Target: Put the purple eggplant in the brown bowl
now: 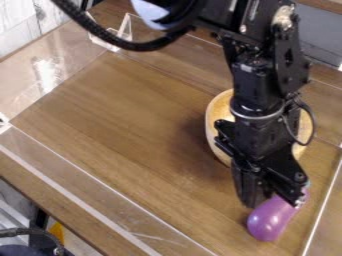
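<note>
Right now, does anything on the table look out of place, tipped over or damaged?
Nothing stands out. The eggplant lies whole on the table near its front right edge, with the gripper down at its upper end. The bowl sits upright behind the arm, mostly hidden. No spill shows.

We see black gripper (278,197) over the upper end of glossy purple toy eggplant (269,219), round light-brown wooden bowl (215,126) behind, wooden table (120,125).

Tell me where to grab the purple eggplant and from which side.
Grip the purple eggplant across its narrower far end, coming from above. It lies flat on the table, its fat end is rounder and likelier to slip, and the narrow end sits right under the pincer.
</note>
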Controlling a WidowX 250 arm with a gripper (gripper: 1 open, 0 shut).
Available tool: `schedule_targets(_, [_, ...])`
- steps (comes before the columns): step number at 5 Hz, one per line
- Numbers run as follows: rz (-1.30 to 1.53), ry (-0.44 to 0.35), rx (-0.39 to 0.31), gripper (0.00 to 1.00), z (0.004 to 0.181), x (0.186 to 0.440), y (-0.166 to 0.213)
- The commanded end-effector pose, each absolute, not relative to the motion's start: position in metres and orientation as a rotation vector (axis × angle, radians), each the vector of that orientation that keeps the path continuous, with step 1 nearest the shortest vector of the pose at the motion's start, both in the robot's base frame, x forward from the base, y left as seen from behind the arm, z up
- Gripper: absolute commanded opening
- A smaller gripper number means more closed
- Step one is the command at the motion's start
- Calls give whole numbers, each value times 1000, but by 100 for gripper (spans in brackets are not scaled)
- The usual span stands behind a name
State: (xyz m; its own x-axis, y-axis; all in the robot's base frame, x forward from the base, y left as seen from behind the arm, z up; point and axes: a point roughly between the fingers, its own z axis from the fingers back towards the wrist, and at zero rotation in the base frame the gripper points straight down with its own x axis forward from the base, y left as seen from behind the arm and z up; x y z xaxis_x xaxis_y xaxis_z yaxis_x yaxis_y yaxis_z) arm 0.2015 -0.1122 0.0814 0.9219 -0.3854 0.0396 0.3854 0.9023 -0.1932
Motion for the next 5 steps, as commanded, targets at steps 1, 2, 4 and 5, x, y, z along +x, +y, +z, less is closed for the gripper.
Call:
schedule_targets(1, [-380,-50,-195,0,97,210,-107])
schedule_targets(2, [-372,-50,-184,0,101,211,-103])
schedule_targets(4, [-360,-48,-166,0,103,214,-95])
schedule_targets(5, [-356,-43,-161,0,103,214,-94])
